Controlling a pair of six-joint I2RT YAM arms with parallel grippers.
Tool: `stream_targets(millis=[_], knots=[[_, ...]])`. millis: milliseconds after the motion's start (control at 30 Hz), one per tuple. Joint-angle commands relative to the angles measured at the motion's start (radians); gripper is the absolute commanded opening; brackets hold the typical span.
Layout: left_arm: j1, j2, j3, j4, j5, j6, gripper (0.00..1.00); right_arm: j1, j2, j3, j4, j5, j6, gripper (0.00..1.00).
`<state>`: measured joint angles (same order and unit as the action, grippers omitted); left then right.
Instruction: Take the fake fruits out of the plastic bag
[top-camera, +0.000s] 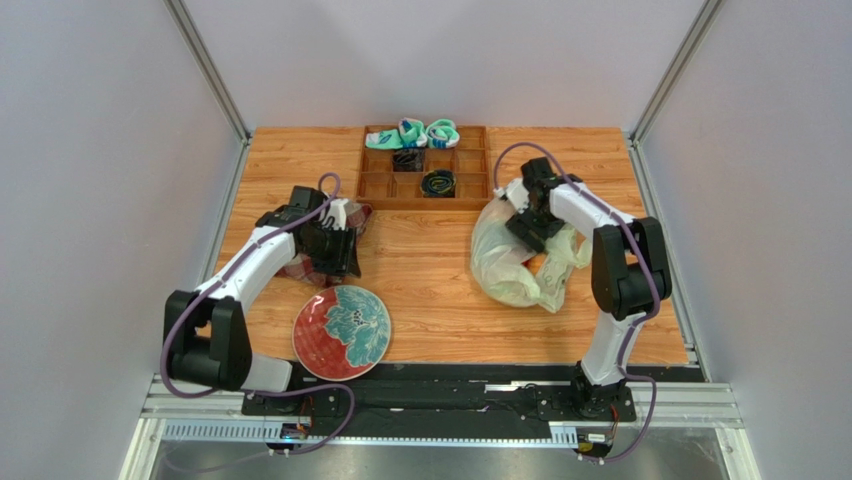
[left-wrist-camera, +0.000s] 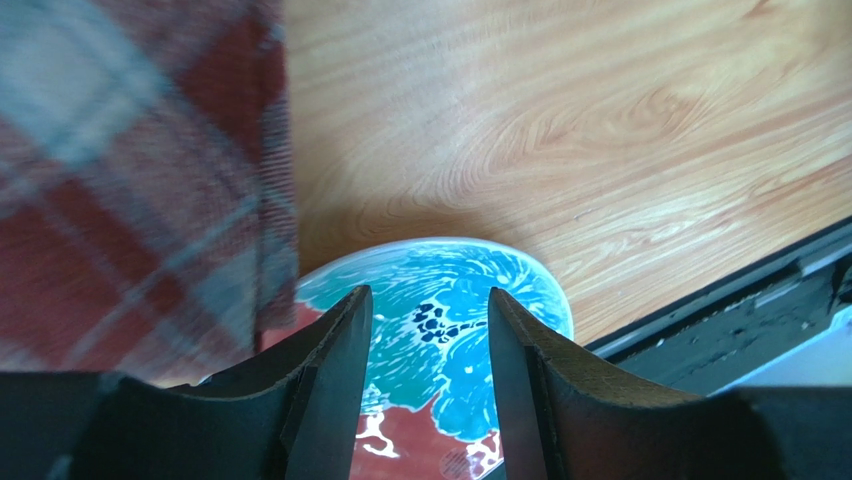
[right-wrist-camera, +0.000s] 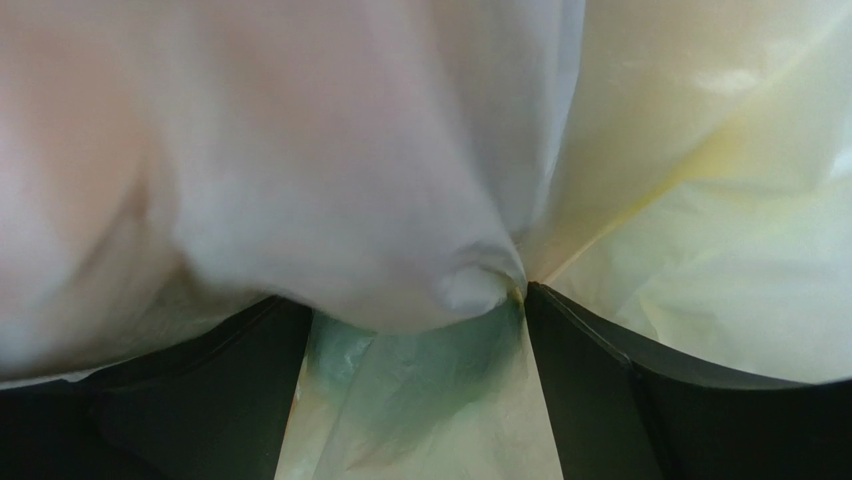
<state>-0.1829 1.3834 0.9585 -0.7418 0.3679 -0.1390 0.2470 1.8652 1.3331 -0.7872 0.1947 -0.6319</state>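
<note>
The plastic bag (top-camera: 505, 268) lies crumpled on the right of the table, cream-white and translucent. My right gripper (top-camera: 530, 225) is pushed into its far top. In the right wrist view the bag (right-wrist-camera: 700, 220) fills the frame and the right gripper (right-wrist-camera: 415, 298) stands open with film bulging between the jaws. A dim greenish shape (right-wrist-camera: 420, 385) shows through the film there. The fake fruits are otherwise hidden inside the bag, except for a bit of red and orange showing at its opening. My left gripper (top-camera: 335, 262) is open and empty, hovering over the far edge of the plate (top-camera: 340, 332).
The red and teal plate (left-wrist-camera: 540, 280) lies under my left gripper (left-wrist-camera: 428, 300). A red-and-white plaid cloth (left-wrist-camera: 130, 180) is bunched beside it (top-camera: 300, 268). A wooden compartment tray (top-camera: 470, 165) with rolled teal socks (top-camera: 412, 133) stands at the back centre.
</note>
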Motion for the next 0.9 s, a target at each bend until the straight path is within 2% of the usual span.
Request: stream_targets(millis=[0,200,300,333,433,600,700,867], knots=[[-0.099,0.049,-0.036,0.033,-0.004,0.007,0.53,-0.12,0.016,0.099,-0.002,0.105,-0.009,0.83],[-0.257,0.109,-0.056,0.082,-0.03,-0.011,0.47,-0.098,-0.16,0.351,-0.265,-0.135,0.132,0.88],[-0.299,0.186,-0.057,0.091,-0.047,-0.033,0.43,-0.057,-0.233,0.409,-0.3,-0.222,0.175,0.93],[-0.308,0.236,-0.052,0.091,-0.063,-0.036,0.43,-0.048,-0.279,0.405,-0.3,-0.242,0.178,0.95],[-0.339,0.325,-0.004,0.075,-0.086,-0.037,0.54,-0.02,-0.348,0.377,-0.306,-0.307,0.195,0.97],[-0.369,0.401,0.078,0.084,-0.061,-0.053,0.53,-0.018,-0.422,0.258,-0.317,-0.423,0.215,0.97],[-0.371,0.37,0.12,0.088,-0.024,-0.074,0.5,-0.017,-0.448,0.203,-0.3,-0.507,0.241,0.97],[-0.371,0.211,0.126,0.096,-0.032,-0.065,0.49,0.014,-0.39,0.192,-0.296,-0.655,0.316,0.96]])
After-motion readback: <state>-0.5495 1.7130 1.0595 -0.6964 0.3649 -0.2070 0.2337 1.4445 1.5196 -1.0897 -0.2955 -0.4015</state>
